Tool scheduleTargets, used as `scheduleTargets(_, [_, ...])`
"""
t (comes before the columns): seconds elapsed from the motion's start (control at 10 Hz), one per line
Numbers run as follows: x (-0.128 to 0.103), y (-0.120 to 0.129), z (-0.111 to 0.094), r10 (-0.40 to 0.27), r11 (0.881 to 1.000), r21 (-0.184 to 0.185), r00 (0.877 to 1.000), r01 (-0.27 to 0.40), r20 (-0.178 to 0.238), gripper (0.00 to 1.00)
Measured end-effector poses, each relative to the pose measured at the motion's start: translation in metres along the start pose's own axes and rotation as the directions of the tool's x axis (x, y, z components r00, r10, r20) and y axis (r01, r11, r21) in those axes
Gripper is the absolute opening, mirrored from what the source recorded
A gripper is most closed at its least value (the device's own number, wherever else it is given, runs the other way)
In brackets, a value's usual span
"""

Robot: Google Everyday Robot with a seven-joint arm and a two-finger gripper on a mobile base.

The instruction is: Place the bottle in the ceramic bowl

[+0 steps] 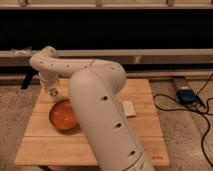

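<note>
Bottle (54,93) half-hidden at tool (52,89), beside ceramic bowl (61,118)

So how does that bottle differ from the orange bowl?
The bottle is small and pale; the ceramic bowl is much wider, shallow, glossy orange. The bottle is at the gripper, beyond the bowl's far rim; the bowl rests on the wooden table. Both share one end of the table.

A wooden table (142,102) stands on speckled floor (182,145) before a dark wall (125,27) with a pale ledge (160,52).
</note>
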Motion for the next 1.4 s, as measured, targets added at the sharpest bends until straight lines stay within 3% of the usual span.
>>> scheduleTargets(0.4, [0.007, -0.007, -0.006, 0.033, 0.999, -0.009, 0.999, -0.033, 0.028, 0.01])
scheduleTargets(0.6, [0.014, -0.015, -0.021, 0.047, 0.999, -0.014, 0.997, -0.046, 0.053, 0.00])
scheduleTargets(1.1, [0.053, -0.032, -0.088, 0.045, 0.999, -0.021, 0.990, -0.043, 0.131, 0.00])
scheduleTargets(1.4, [0.082, -0.034, -0.110, 0.030, 0.999, -0.038, 0.991, -0.025, 0.133, 0.00])
